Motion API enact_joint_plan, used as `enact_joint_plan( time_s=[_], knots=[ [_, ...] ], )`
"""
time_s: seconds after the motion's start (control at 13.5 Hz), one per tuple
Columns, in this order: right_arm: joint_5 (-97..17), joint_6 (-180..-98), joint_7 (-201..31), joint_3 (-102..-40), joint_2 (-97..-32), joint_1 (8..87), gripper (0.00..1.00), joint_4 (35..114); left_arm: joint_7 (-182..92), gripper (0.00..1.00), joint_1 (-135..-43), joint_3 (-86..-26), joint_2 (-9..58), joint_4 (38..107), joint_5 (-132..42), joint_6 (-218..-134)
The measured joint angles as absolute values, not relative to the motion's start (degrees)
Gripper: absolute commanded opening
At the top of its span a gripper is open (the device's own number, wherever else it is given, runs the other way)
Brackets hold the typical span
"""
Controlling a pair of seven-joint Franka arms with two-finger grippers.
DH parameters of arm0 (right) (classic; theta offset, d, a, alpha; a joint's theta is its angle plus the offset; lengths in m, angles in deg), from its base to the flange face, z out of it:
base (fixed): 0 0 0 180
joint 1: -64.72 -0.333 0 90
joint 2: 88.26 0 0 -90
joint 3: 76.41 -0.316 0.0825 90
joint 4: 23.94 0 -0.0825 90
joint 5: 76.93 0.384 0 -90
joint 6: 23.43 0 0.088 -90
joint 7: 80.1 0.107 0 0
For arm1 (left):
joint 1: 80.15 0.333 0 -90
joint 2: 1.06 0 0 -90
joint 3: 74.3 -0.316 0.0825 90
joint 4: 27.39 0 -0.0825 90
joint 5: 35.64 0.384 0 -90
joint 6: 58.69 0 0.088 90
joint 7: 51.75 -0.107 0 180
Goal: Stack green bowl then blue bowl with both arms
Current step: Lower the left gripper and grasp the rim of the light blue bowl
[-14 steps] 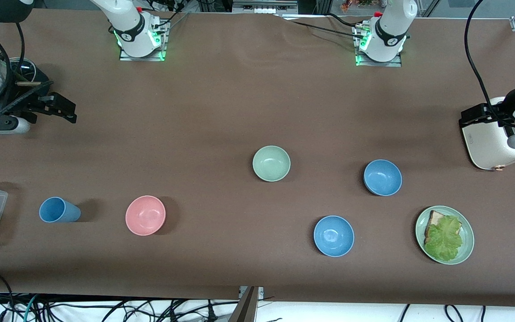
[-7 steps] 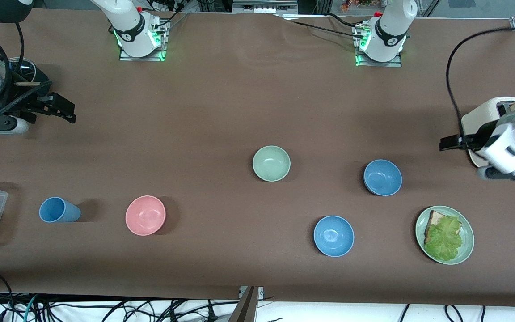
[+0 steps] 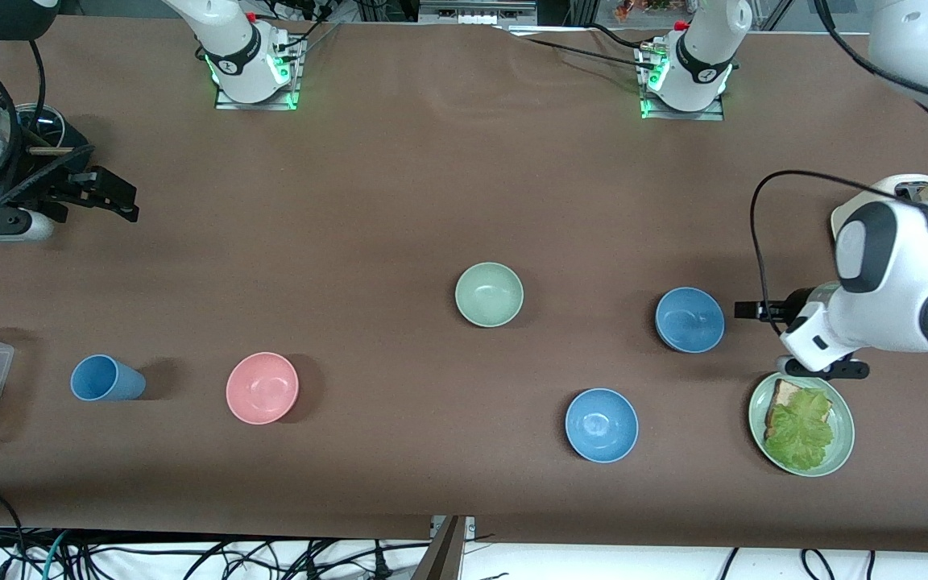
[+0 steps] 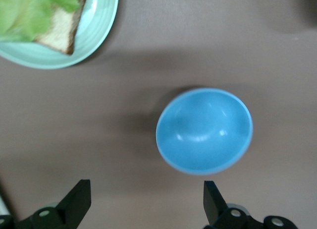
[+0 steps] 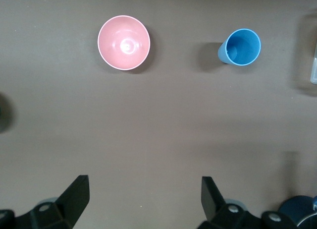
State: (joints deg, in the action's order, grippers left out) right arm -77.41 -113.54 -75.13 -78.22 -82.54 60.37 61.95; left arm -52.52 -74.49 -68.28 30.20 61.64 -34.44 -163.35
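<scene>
The right gripper (image 3: 101, 197) waits open at the right arm's end of the table. The green bowl (image 3: 489, 294) sits mid-table; the blue bowl (image 3: 689, 320) is beside it, just by the open left gripper (image 3: 754, 309). Both look light, rigid, smooth (probably slippery); pinch the rim.

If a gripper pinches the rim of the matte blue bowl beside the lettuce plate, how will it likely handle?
The small round matte blue bowl looks rigid and thin-walled, so it should keep its shape and feel fairly light. Its smooth surface shows faint highlights in the left wrist view, so a rim pinch might slip. It sits upright on the brown table, so a sideways push would probably make it slide rather than tip.
</scene>
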Motion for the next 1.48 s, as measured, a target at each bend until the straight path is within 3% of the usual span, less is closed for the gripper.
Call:
enact_joint_plan(
  time_s=[0.22,0.3,0.37,0.52,0.59,1.26,1.48],
  knots=[
    [-77.4,-113.55,-75.13,-78.2,-82.54,60.37,1.0,61.94,-53.02,0.99,-74.32,-68.28,30.3,69.65,-34.63,-173.52],
    [-77.4,-113.54,-75.13,-78.2,-82.54,60.37,1.0,61.94,-53.05,0.92,-74.32,-68.29,30.29,72.22,-34.77,-176.86],
    [-77.39,-113.54,-75.13,-78.2,-82.54,60.37,1.0,61.94,-53.06,0.72,-74.32,-68.28,30.29,74.64,-34.83,-180.26],
    [-77.39,-113.54,-75.13,-78.2,-82.54,60.37,1.0,61.94,-53.06,0.14,-74.32,-68.28,30.29,78.29,-34.86,-185.27],
    [-77.39,-113.54,-75.13,-78.2,-82.54,60.37,1.0,61.94,-53.06,0.0,-74.32,-68.28,30.28,79.37,-34.86,-186.36],
    [-77.39,-113.54,-75.13,-78.08,-82.54,60.38,1.0,61.94,-53.2,0.0,-74.31,-68.24,28.96,79.99,-35.25,-186.46],
    [-77.39,-113.55,-75.13,-78.05,-82.54,60.4,1.0,61.94,-53.23,0.0,-74.39,-67.22,27.28,74.98,-35.66,-177.65]
  ],
)
